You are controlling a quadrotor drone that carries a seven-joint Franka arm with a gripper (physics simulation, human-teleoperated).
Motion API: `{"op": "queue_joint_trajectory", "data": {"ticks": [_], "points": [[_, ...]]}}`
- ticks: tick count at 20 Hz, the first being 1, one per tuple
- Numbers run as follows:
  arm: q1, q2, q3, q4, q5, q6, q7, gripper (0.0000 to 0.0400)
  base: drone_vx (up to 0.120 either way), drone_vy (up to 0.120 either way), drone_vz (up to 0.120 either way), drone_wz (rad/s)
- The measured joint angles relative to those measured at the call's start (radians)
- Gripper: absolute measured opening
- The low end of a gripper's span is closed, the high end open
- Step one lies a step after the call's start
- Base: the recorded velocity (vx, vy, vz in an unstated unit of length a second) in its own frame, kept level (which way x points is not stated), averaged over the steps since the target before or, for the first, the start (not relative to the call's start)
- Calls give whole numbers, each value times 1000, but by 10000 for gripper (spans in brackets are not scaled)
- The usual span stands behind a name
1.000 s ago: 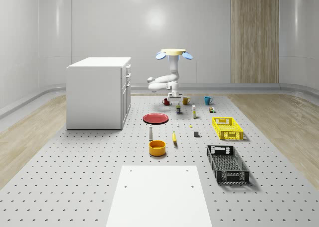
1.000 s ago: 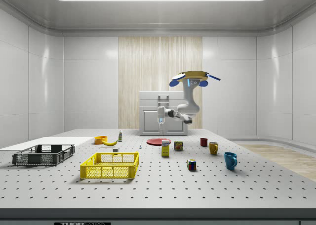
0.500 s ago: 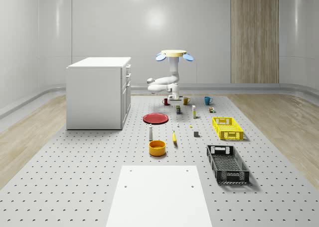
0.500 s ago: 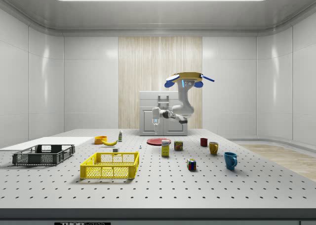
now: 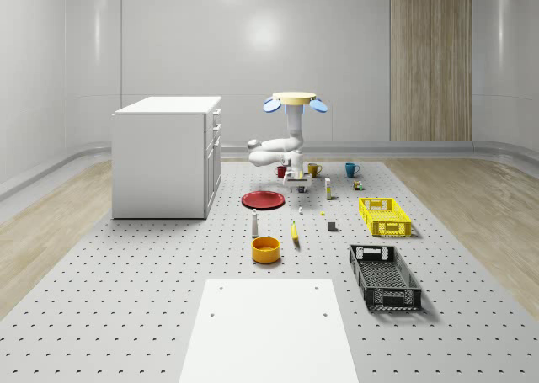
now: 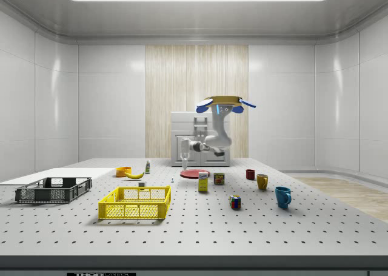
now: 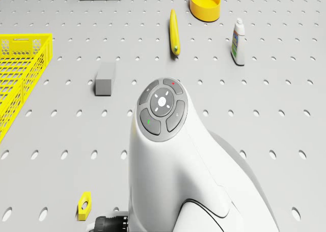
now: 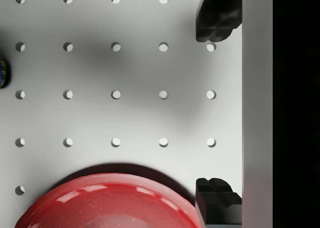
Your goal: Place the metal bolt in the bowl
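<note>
Drone [image 5: 294, 101] hovering above table [image 5: 152, 299], arm folded – claw [image 8: 216, 110] spread, pointing down beside red plate [image 8: 107, 202]

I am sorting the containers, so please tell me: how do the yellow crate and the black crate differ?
The yellow crate is bright yellow; the black crate is dark. In the whole-scene view the yellow crate lies farther from the camera, the black crate nearer and looks longer. In the side view the black crate sits left of the yellow crate. Both are open, perforated and rest on the table.
</note>
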Motion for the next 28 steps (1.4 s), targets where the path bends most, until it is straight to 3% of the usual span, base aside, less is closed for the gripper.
{"op": "queue_joint_trajectory", "data": {"ticks": [6,16,28], "points": [[-5,-19,4,1,8,18,4,400,120,0,-100,0],[-12,-48,10,3,21,45,11,400,120,20,0,0],[-19,-85,-56,16,-33,101,11,400,3,0,-17,0]]}}
